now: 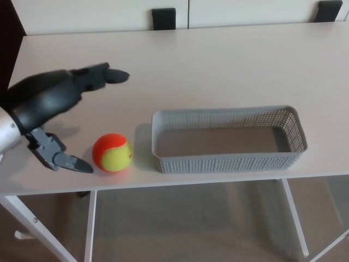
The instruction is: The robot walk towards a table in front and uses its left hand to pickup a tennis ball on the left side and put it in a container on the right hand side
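Observation:
An orange and yellow tennis ball (pixel 112 153) rests on the white table (pixel 218 65) near its front edge, left of centre. My black left hand (pixel 52 106) hangs over the table just left of the ball and above it, open, with its fingers (pixel 103 75) stretched past the ball's far side and the thumb (pixel 60 157) low at the ball's left. It does not touch the ball. A grey perforated container (pixel 228 139) stands empty right beside the ball, to its right. My right hand does not show.
Two black handles on white cabinet doors show beyond the table's far edge. The table's white legs (pixel 90 229) and a grey floor show below its front edge.

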Controlling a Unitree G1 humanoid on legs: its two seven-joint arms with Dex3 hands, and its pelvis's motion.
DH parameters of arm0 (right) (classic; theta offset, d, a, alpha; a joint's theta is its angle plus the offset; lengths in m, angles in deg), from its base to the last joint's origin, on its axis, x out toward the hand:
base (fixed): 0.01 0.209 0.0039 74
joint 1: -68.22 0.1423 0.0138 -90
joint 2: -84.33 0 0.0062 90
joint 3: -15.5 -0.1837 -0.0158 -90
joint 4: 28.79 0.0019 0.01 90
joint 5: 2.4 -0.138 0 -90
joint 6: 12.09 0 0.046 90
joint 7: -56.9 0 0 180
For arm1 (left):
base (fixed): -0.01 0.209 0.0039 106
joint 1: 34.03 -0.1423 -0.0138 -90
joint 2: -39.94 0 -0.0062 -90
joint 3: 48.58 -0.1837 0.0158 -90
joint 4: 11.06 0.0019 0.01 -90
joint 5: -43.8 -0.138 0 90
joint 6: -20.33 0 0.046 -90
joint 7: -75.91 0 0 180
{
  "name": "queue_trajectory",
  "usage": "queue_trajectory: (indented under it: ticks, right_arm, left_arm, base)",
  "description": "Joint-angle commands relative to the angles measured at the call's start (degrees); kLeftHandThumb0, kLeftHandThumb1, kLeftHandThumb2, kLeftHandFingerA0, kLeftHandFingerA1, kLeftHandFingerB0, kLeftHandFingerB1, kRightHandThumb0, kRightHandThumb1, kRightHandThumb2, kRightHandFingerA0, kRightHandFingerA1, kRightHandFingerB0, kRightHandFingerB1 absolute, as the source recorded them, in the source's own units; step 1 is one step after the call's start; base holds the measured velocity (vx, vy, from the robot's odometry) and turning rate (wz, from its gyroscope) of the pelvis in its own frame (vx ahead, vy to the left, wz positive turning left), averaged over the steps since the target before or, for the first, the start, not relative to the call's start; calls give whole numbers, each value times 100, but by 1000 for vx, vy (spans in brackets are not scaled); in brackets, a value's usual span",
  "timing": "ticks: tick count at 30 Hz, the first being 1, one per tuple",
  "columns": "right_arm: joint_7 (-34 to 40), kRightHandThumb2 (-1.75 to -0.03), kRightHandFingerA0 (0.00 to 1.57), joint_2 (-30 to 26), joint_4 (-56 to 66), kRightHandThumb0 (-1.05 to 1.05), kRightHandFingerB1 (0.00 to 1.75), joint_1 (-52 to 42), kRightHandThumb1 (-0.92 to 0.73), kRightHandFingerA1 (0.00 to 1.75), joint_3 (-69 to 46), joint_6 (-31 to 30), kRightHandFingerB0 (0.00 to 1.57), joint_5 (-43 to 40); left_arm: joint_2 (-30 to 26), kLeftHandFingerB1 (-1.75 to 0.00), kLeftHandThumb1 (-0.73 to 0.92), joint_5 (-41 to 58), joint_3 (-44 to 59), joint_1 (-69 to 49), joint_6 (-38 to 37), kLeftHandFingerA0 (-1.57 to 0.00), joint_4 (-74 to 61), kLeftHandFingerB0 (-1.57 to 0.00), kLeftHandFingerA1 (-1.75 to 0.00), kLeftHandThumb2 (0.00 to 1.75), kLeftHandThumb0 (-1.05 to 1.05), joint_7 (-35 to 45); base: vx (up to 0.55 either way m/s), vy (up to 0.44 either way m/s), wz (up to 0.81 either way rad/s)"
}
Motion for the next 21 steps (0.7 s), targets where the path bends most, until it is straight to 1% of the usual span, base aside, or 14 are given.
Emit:
queue_trajectory:
  ticks: [1, 3, 4, 6, 7, 8, 9, 11, 13, 14, 15, 16, 19, 21]
  right_arm:
    - [41, -67, 4, -14, -78, -19, 27, 46, -56, 46, -36, -59, 2, -38]
    - [17, -69, 3, -17, -15, -22, 28, 12, -55, 47, -16, -35, 1, -30]
    - [24, -68, 4, -10, 38, -22, 27, -10, -55, 46, -1, -61, 2, -18]
    - [60, -64, 3, 2, 138, -19, 25, -13, -57, 46, 12, -175, 5, -5]
    - [62, -64, 3, 4, 174, -18, 25, -31, -57, 45, 15, -193, 5, -7]
    - [56, -64, 3, 4, 176, -19, 26, -34, -57, 46, 10, -191, 5, -18]
    - [48, -64, 3, 3, 162, -19, 26, -27, -57, 46, 2, -186, 5, -34]
    - [30, -67, 4, 5, 58, -21, 28, 8, -56, 48, -20, -154, 2, -67]
    - [38, -67, 3, 1, 91, -21, 28, -17, -56, 48, -2, -139, 3, -37]
    - [44, -66, 4, 2, 117, -21, 27, -24, -57, 47, 5, -156, 5, -30]
    - [51, -66, 4, 4, 148, -21, 27, -32, -57, 47, 12, -180, 5, -22]
    - [51, -66, 4, -2, 141, -20, 27, -11, -57, 46, 23, -182, 4, -8]
    - [58, -67, 3, -3, 154, -22, 29, 1, -55, 48, 39, -163, 2, 7]
    - [56, -65, 3, -4, 137, -22, 28, 42, -57, 49, 35, -166, 5, -11]
  left_arm:
    - [114, -24, 23, -508, -139, -34, 536, -6, -200, -4, -26, 55, -33, 110]
    - [230, -22, 25, -624, -193, -64, 430, -8, -123, -5, -27, 55, -35, -27]
    - [267, -34, 21, -668, -203, -71, 408, -1, -97, 0, -37, 68, -27, -53]
    - [426, -31, 25, -822, -275, -30, 353, -1, 54, 0, -38, 68, -27, -165]
    - [500, -37, 23, -911, -299, -33, 320, -4, 104, 0, -44, 70, -26, -244]
    - [562, -48, 7, -1007, -324, -38, 259, 0, 161, 0, -49, 70, -20, -343]
    - [629, -48, 7, -1116, -345, -43, 180, 0, 228, 0, -49, 70, -20, -442]
    - [721, -48, 10, -1297, -444, -4, 14, 0, 458, 0, -49, 71, -20, -583]
    - [806, -47, 10, -1402, -485, 33, -117, -1, 641, 0, -49, 71, -20, -679]
    - [834, -31, 30, -1452, -500, 48, -159, -16, 707, -13, -35, 55, -36, -726]
    - [863, -31, 30, -1508, -515, 62, -200, -16, 775, -13, -35, 55, -36, -775]
    - [896, -49, 10, -1679, -594, 130, -301, -7, 960, -6, -51, 73, -18, -917]
    - [979, -50, 10, -1943, -721, 237, -409, -7, 1252, -7, -51, 73, -18, -1087]
    - [1022, -50, 10, -2060, -783, 313, -493, -8, 1432, -7, -51, 73, -19, -1184]
  base:
    - [0, 0, 0]
    - [0, 0, 0]
    - [0, 0, 0]
    - [0, 0, 0]
    - [0, 0, 0]
    - [0, 0, 0]
    - [0, 0, 0]
    - [0, 0, 0]
    - [0, 0, 0]
    - [0, 0, 0]
    - [0, 0, 0]
    - [0, 0, 0]
    - [0, 0, 0]
    - [0, 0, 0]
